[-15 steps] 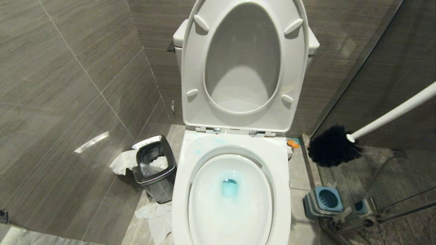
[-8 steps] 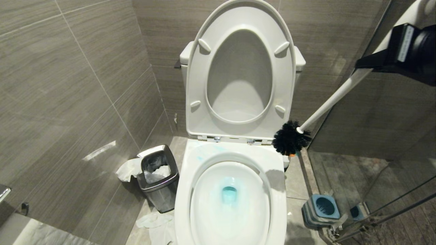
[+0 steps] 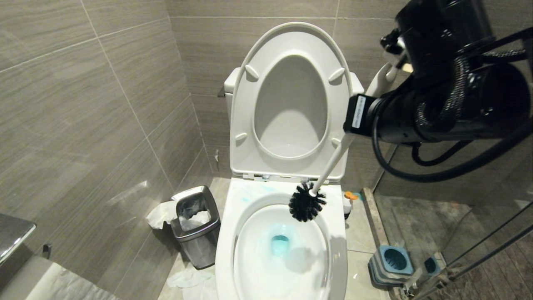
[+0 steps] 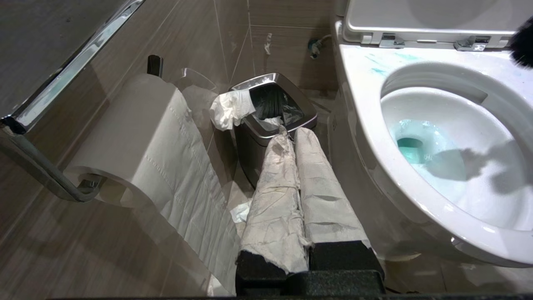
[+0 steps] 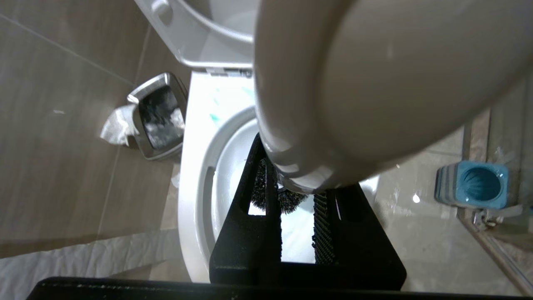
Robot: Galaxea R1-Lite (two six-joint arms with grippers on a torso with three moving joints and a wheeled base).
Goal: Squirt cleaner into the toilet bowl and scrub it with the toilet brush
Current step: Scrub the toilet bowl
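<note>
brush poised over the bowl

the toilet brush point(image 3: 307, 203) hangs above the back rim of the toilet bowl point(image 3: 337, 254), cleaner point(image 3: 280, 243) pooled blue below. right gripper point(image 5: 295, 216) fingers clamp its handle; left gripper point(image 4: 296, 166) fingers together, parked. a steep plunge could splash cleaner onto the floor.
</note>
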